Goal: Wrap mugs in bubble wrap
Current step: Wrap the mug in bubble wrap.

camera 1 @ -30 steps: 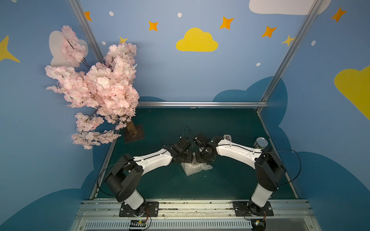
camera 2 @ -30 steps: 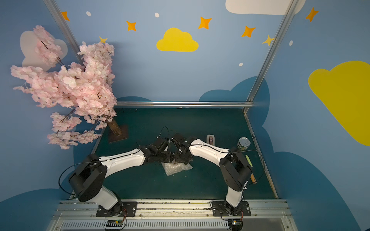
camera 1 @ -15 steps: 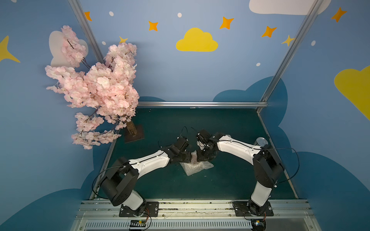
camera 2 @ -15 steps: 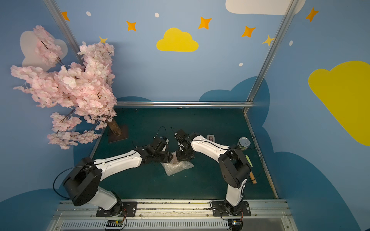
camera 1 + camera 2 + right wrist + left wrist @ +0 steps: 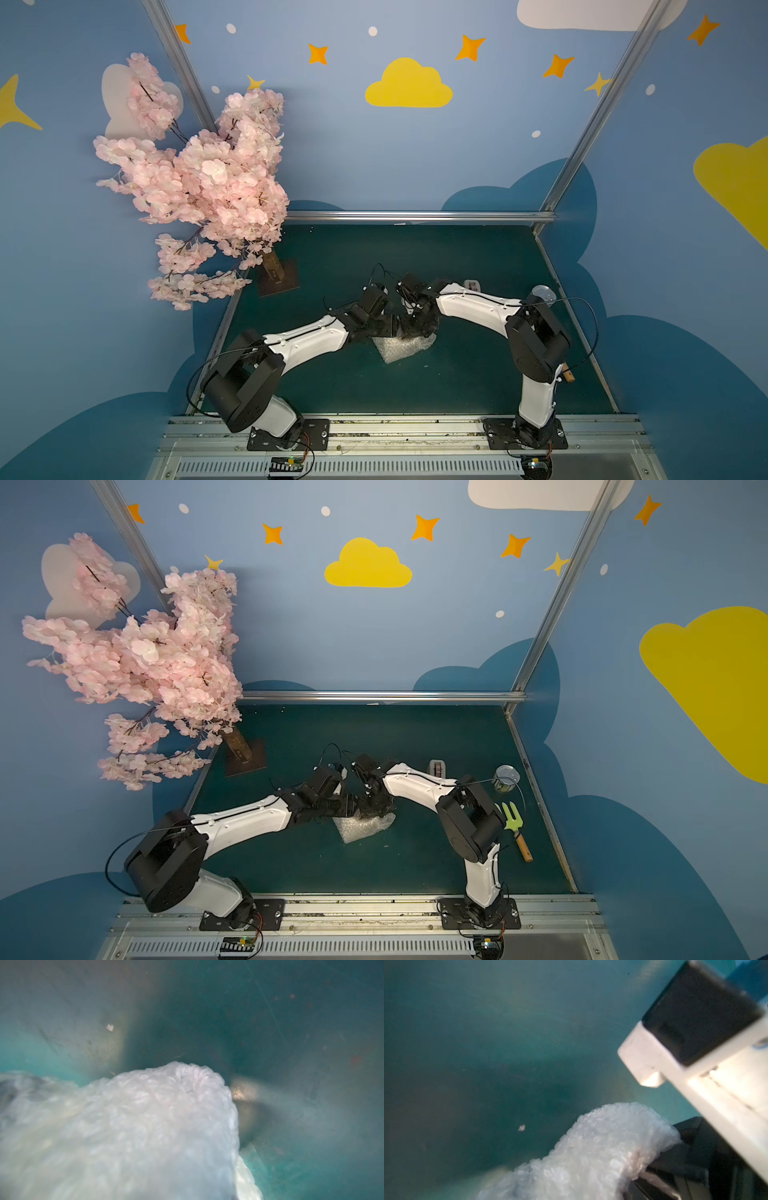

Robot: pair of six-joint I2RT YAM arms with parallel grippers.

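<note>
a pink blossom tree (image 5: 199,183) fills the upper left of both top views, its trunk on a dark square base (image 5: 278,277) at the left edge of the green table (image 5: 436,253). at centre right in a top view stand a beige tape dispenser (image 5: 437,767) and a silver tin can (image 5: 506,778). just below the can lies a green hand fork (image 5: 512,821) with a wooden handle.

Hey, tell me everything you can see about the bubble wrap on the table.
The bubble wrap is a whitish, translucent sheet of small bubbles, crumpled into a rounded bundle with one corner pointing toward the table's near edge. It lies on the green table, between the arms. The left hand and right hand meet over its far edge; the right hand most likely grips it; whether the left does too cannot be told. Whatever it may cover is hidden.
</note>
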